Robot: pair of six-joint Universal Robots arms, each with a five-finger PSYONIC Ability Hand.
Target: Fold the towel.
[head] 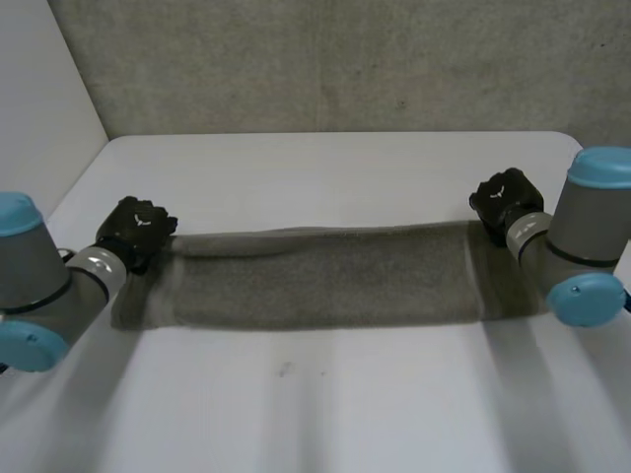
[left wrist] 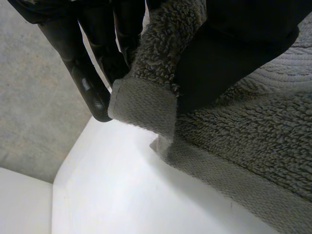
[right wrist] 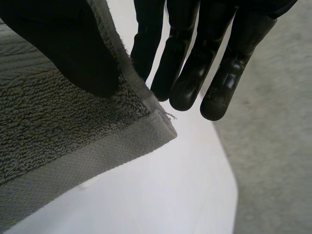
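Observation:
A grey terry towel (head: 325, 274) is stretched out as a long band between my two hands, over the white table (head: 325, 168). My left hand (head: 138, 229) grips its left end. In the left wrist view the thumb (left wrist: 229, 53) pinches a hemmed corner of the towel (left wrist: 146, 105) against the fingers (left wrist: 92, 73). My right hand (head: 505, 200) grips the right end. There the thumb (right wrist: 63, 48) presses the towel (right wrist: 58, 131) near its corner against the straight fingers (right wrist: 195, 63).
A grey wall (head: 345, 59) runs behind the table's far edge, and a white panel (head: 39, 89) stands at the left. Bare tabletop lies in front of the towel (head: 315, 404) and beyond it.

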